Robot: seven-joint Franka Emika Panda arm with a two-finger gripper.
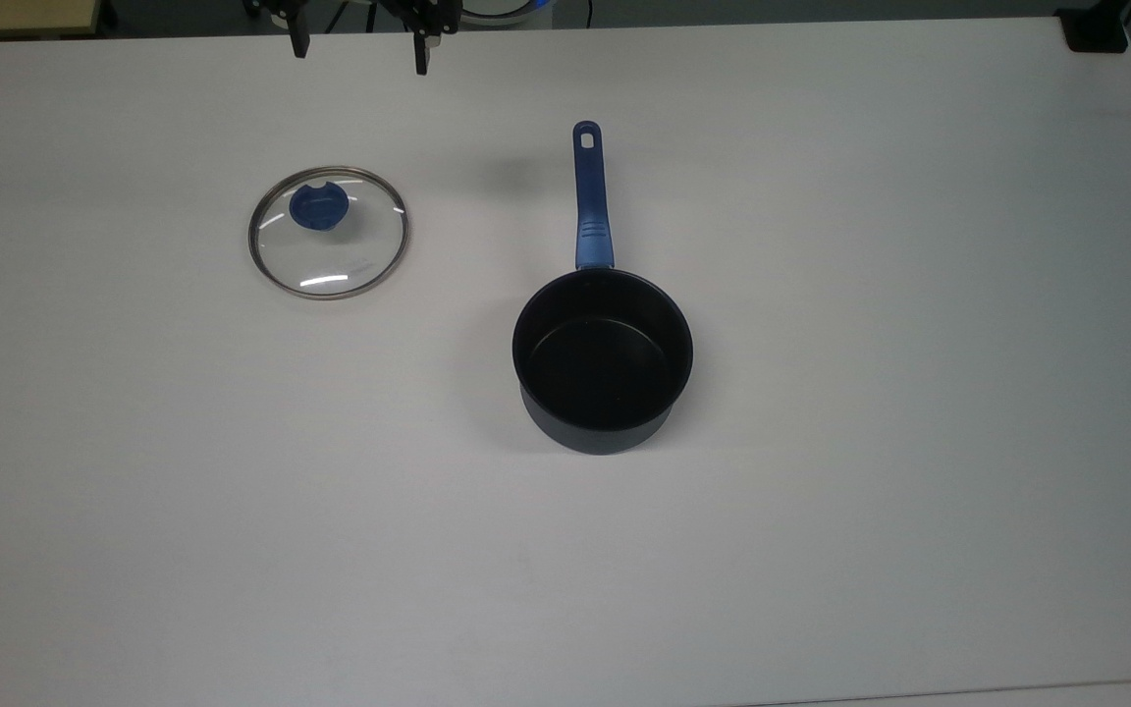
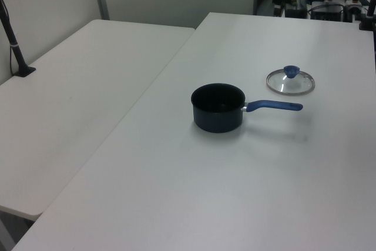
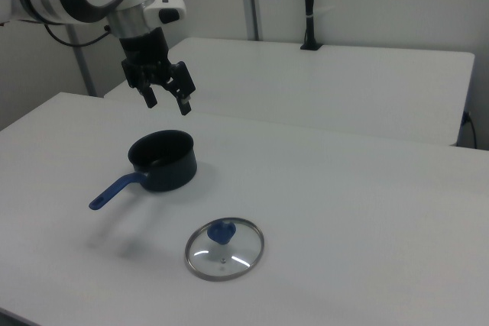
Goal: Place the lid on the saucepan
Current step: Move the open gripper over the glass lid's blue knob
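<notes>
The lid (image 1: 328, 233) lies flat on the white table (image 1: 821, 491), a clear glass disc with a metal rim and a blue knob (image 1: 320, 206). It also shows in the left view (image 2: 290, 81) and the right view (image 3: 225, 248). To its right in the top view stands the saucepan (image 1: 603, 358), black inside, with its blue handle (image 1: 590, 196) pointing to the table's far edge. The saucepan (image 2: 218, 107) (image 3: 162, 159) stands apart from the lid. My gripper (image 3: 168, 99) hangs open and empty high over the table. In the top view the gripper (image 1: 360, 49) sits at the top edge, beyond the lid.
A second white table (image 2: 76, 86) adjoins this one. A black post (image 3: 309, 5) is clamped at its far side, also seen as a post (image 2: 16, 45) in the left view. A black block (image 1: 1096, 29) sits at the top view's upper right corner.
</notes>
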